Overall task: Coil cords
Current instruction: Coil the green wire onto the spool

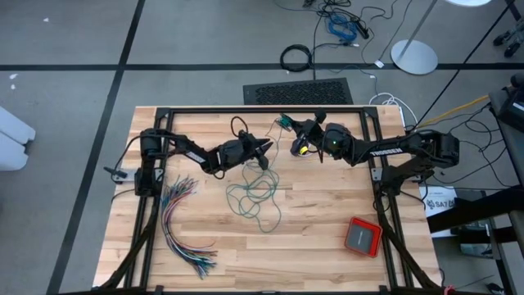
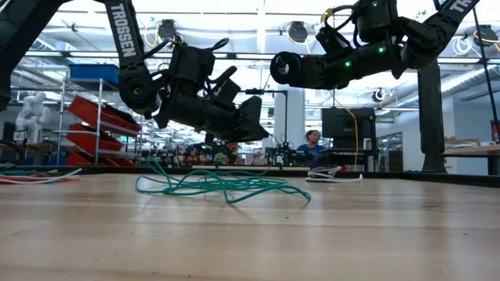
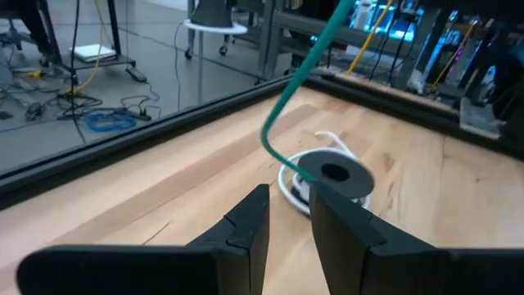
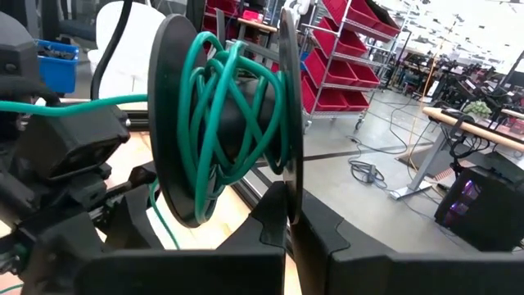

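A teal-green cord lies in a loose heap (image 1: pixel 255 197) (image 2: pixel 223 185) on the table's middle. One stretch rises to my left gripper (image 1: pixel 264 154) (image 3: pixel 286 197), which hangs above the heap with its fingers apart. The cord (image 3: pixel 282 106) runs past the fingertips and on to a black spool (image 4: pixel 221 123) (image 1: pixel 300 146). Several teal turns are wound on that spool. My right gripper (image 4: pixel 288 205) (image 1: pixel 306 139) is shut on the spool, just right of the left gripper. A second spool (image 3: pixel 329 174) with a white cord end lies flat on the table. My left gripper has the teal cord (image 3: pixel 301 168) passing just beyond its parted fingers, beside the inner edge of one fingertip (image 3: pixel 327 201). The fingers do not pinch it. The cord runs up and away from the gripper. My right gripper pinches the rim of one spool flange (image 4: pixel 288 176) between its two fingers. The fingers lie level and come from the table's right. The spool is lifted clear of the table, its flanges upright and its axis level.
A fanned bundle of many-coloured wires (image 1: pixel 184 225) lies at the near left. A red box (image 1: pixel 363 236) sits at the near right. A black frame (image 1: pixel 262 109) borders the wooden table. The white cord end (image 2: pixel 334 175) lies behind the heap.
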Motion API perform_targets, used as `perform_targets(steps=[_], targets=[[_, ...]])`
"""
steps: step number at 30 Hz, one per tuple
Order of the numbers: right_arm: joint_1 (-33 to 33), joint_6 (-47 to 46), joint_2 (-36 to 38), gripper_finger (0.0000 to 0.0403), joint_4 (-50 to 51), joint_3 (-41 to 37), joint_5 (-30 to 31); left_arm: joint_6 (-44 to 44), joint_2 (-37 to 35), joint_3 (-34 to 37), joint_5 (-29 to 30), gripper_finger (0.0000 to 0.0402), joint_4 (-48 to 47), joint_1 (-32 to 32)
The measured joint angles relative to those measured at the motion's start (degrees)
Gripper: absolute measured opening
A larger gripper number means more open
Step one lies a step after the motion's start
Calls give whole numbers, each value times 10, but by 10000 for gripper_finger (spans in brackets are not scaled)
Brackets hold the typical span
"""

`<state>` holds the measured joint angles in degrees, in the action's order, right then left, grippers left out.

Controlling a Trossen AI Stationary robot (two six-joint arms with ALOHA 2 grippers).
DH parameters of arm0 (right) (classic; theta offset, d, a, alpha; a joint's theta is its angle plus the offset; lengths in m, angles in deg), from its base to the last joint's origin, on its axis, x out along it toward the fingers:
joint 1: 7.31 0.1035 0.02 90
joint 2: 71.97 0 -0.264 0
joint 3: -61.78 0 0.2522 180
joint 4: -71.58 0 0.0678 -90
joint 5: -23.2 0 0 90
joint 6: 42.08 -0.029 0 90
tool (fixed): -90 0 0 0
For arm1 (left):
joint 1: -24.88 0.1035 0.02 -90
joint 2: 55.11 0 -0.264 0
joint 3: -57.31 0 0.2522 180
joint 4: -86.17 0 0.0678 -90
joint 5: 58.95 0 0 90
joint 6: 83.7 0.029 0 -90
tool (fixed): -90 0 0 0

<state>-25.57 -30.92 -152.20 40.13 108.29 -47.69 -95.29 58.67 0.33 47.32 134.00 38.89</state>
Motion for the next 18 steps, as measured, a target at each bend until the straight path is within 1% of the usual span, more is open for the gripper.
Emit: perform_targets(steps=[2,6,18], targets=[[0,0,0,0,0,0,0,0,0,0,-7,95,10,0],[0,0,0,0,3,0,0,-1,-4,0,-42,95,6,2],[0,0,0,0,4,0,0,-17,-5,0,-42,95,52,8]])
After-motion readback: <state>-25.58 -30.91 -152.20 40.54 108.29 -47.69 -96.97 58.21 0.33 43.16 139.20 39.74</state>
